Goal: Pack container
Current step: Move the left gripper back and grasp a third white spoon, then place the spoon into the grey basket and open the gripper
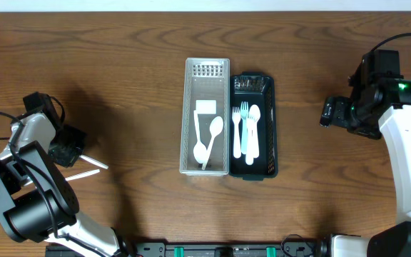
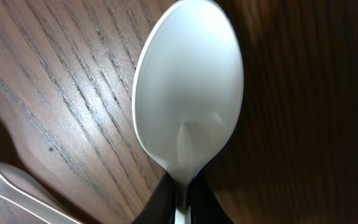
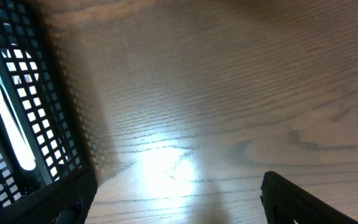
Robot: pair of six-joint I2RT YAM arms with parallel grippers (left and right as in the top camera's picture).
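My left gripper [image 2: 180, 190] is shut on the neck of a white plastic spoon [image 2: 188, 93], just over the wooden table. In the overhead view it [image 1: 68, 146] is at the far left, with white utensil handles [image 1: 91, 163] lying beside it. A white basket [image 1: 190, 121] at the table's middle holds two white spoons [image 1: 209, 139] and a white card. A black basket [image 1: 271, 121] touching its right side holds white forks [image 1: 238, 128] and a pale blue utensil. My right gripper [image 3: 179, 205] is open and empty, to the right of the black basket [image 3: 42, 118].
Another white utensil [image 2: 5, 183] lies on the wood left of the held spoon. The right arm [image 1: 405, 128] stands along the right edge. Bare wood lies between the baskets and each arm.
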